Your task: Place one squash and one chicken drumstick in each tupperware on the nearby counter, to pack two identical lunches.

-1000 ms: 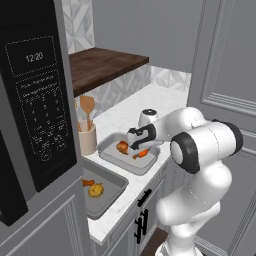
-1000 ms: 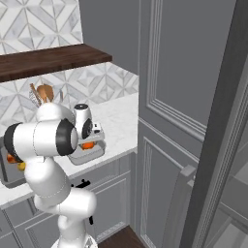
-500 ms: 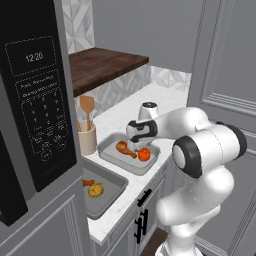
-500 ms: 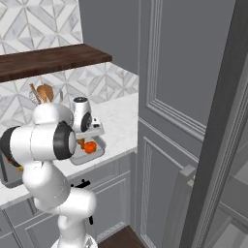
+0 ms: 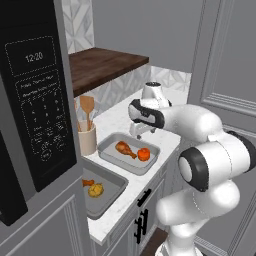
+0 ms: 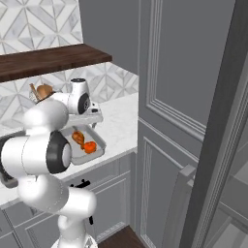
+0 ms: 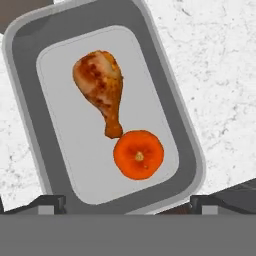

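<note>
**Lunches near done as arm hangs over far tupperware**

Squash [image 7: 138,154] and chicken drumstick [image 7: 102,87] lie side by side in the grey tupperware [image 7: 186,140] directly beneath the gripper [image 7: 127,202], whose two dark tips stand wide apart with nothing between them. The drumstick's narrow end touches or nearly touches the squash; both rest flat on the tray floor, apart from its walls, the sort of loose placing that comes of being dropped in from above rather than arranged. The gripper [image 5: 142,131] hangs above the tray, well clear of the food, palm down, a pose that judges as a release completed, not a pick about to start. Off to the gripper's side and nearer the robot's base, a second tupperware [image 5: 114,192] on the white tabletop [image 5: 162,137] also holds an orange-brown piece and a yellowish one [image 5: 95,189], too small to name with certainty. A utensil crock [image 5: 87,140] stands beside the trays. If that nearer tray holds its pair, the packing looks complete.
</note>
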Robot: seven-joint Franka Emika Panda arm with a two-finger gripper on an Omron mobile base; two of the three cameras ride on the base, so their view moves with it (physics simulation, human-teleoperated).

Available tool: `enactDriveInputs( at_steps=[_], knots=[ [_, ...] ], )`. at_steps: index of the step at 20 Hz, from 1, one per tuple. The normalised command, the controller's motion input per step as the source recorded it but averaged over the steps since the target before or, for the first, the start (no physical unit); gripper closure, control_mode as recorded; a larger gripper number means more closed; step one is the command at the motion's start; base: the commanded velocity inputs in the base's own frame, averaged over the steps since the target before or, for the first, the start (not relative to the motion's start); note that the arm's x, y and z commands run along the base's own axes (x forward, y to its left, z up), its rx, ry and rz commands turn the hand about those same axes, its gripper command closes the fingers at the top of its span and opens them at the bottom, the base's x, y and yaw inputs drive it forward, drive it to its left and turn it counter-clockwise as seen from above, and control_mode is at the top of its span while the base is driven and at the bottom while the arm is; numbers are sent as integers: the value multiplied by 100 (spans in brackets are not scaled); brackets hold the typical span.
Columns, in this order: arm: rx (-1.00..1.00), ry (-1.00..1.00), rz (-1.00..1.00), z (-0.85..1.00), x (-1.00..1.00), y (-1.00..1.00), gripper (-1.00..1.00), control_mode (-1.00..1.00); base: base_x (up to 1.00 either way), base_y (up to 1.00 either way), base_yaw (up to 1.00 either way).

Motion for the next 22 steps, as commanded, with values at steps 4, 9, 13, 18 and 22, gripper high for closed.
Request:
enactDriveInputs(
  at_steps=[4,9,13,18,22],
  knots=[
    [0,10,0,39,-58,-19,-100,-100,0,0,0],
    [0,2,0,2,-74,-15,-100,-100,0,0,0],
    [0,0,0,0,-90,-18,-100,-100,0,0,0],
    [0,-4,0,6,-100,-30,-100,-100,0,0,0],
    [1,-4,-9,57,-85,-22,-100,-100,0,0,0]
  ],
)
